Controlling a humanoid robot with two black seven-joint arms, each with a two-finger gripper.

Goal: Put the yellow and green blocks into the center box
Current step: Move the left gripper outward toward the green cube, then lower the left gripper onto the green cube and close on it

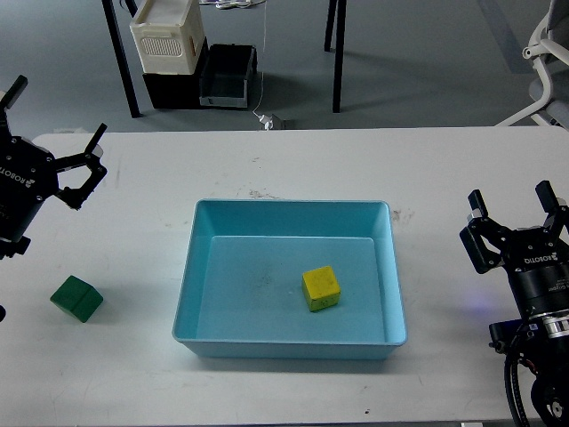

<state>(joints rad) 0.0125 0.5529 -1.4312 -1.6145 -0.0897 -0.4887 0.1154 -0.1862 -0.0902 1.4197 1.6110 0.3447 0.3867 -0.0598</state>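
A yellow block (321, 288) lies inside the light blue box (197, 258) at the table's centre. A green block (76, 298) sits on the white table left of the box. My left gripper (49, 133) is open and empty, raised at the far left edge, above and behind the green block. My right gripper (514, 212) is open and empty at the right, well clear of the box.
The white table (293, 165) ends at its far edge, with table legs, a white crate (166, 36) and a dark bin (228, 76) on the floor behind. A white chair (547, 53) stands at the far right.
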